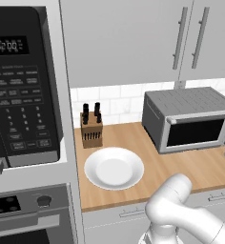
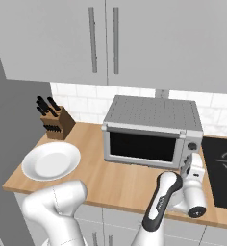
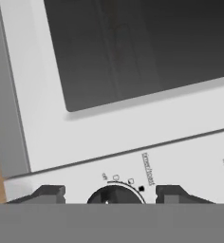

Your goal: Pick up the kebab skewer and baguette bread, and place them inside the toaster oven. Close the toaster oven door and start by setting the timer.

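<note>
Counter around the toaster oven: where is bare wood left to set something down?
Bare wood runs between the white plate and the toaster oven, along the front edge. The knife block fills the back corner. It is crowded at the oven's knob end, where the claw works.

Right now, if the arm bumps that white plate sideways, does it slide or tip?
The white plate would probably slide: it looks shallow and lies flat on the smooth wooden counter. Tipping seems unlikely given its low rim. It looks like ceramic, so possibly fragile.

One toaster oven (image 2: pixel 151 132), one white plate (image 2: pixel 50 161), one knife block (image 2: pixel 56 122), one microwave (image 1: pixel 24 86).
</note>
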### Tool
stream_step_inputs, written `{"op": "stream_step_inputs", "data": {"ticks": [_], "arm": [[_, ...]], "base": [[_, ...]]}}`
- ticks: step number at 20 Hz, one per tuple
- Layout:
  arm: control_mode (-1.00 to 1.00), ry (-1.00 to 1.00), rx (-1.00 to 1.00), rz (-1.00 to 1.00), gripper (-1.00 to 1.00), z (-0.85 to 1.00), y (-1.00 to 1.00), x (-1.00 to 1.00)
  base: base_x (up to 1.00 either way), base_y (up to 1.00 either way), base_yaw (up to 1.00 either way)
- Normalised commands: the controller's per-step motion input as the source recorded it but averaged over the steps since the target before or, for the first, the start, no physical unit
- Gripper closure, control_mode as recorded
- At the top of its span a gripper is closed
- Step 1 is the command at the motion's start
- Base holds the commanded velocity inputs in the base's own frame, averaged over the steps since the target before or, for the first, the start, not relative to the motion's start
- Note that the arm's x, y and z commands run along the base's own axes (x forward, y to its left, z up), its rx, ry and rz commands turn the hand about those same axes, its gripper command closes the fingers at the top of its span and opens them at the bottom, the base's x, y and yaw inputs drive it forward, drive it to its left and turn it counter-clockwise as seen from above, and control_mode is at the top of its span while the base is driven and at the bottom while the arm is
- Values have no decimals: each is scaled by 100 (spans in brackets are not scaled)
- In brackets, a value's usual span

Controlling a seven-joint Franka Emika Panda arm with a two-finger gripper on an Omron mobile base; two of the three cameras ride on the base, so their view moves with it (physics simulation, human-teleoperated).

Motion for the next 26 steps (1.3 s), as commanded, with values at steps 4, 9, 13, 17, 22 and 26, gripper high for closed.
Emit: {"op": "stream_step_inputs", "data": {"ticks": [4, 9, 13, 17, 22, 26], "arm": [[-100, 0, -2, 0, 100, -21, -14, 1], [-100, 0, 0, 0, 100, -21, -42, 0], [-100, 0, 0, 0, 100, -21, -44, -5], [-100, -1, 0, 0, 100, -23, -38, -4], [-100, -3, 1, 0, 100, -28, -42, -6], [-100, -2, 4, 0, 100, -23, -38, 0]], "base": [[0, 0, 0], [0, 0, 0], [0, 0, 0], [0, 0, 0], [0, 0, 0], [0, 0, 0]]}}
